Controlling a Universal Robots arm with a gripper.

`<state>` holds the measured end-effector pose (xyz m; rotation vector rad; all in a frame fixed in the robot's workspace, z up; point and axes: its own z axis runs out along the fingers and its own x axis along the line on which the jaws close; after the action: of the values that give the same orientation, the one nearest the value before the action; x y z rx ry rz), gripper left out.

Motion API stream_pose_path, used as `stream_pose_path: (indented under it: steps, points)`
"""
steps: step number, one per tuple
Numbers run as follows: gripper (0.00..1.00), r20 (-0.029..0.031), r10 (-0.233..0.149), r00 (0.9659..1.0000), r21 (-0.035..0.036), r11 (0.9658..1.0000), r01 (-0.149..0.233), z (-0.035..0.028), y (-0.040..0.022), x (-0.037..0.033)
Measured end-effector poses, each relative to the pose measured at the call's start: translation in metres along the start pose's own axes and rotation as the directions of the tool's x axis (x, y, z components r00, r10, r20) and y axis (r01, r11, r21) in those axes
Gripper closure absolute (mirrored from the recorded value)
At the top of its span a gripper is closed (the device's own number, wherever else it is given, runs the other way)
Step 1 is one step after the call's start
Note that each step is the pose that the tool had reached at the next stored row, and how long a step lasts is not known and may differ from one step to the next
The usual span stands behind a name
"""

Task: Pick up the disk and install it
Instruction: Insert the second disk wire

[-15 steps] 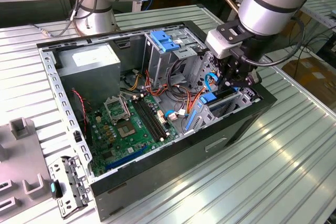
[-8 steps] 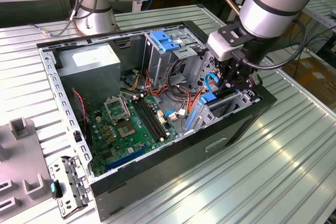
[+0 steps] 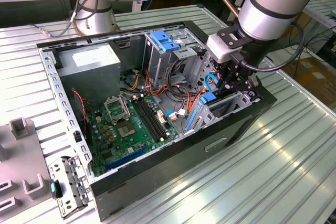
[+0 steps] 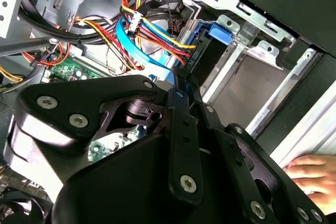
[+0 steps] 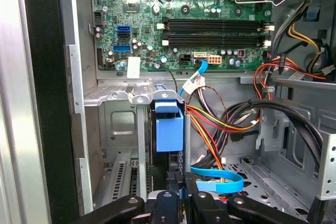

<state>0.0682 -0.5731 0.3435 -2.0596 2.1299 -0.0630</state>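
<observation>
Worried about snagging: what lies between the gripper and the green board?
In the exterior view, loose coloured wires lie between the gripper and the green board.

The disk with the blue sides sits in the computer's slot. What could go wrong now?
The colored wires and the blue flat cable lie right beside the disk in its metal bay, so they might snag or get pinched if it slides further. In the second wrist view, a person's hand rests beyond the case, well away from the gripper.
</observation>
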Motion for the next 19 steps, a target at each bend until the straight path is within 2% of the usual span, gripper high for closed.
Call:
stream_pose_path:
  steps: [5,11,12,17,19]
  points:
    - [0.84,-0.0004,0.000,1.0000,-0.0001,1.0000,0.000,0.0052,0.0008,0.0007]
    - [0.83,0.0008,0.000,1.0000,0.0001,1.0000,0.000,0.0056,0.0008,0.0007]
    - [0.76,0.0006,0.000,1.0000,0.0000,1.0000,0.000,0.0038,0.0006,0.0005]
    - [0.76,0.0001,0.000,1.0000,0.0000,1.0000,0.000,-0.0145,-0.0023,-0.0013]
    - [0.76,0.0003,0.000,1.0000,0.0000,1.0000,0.000,-0.0145,-0.0023,-0.0013]
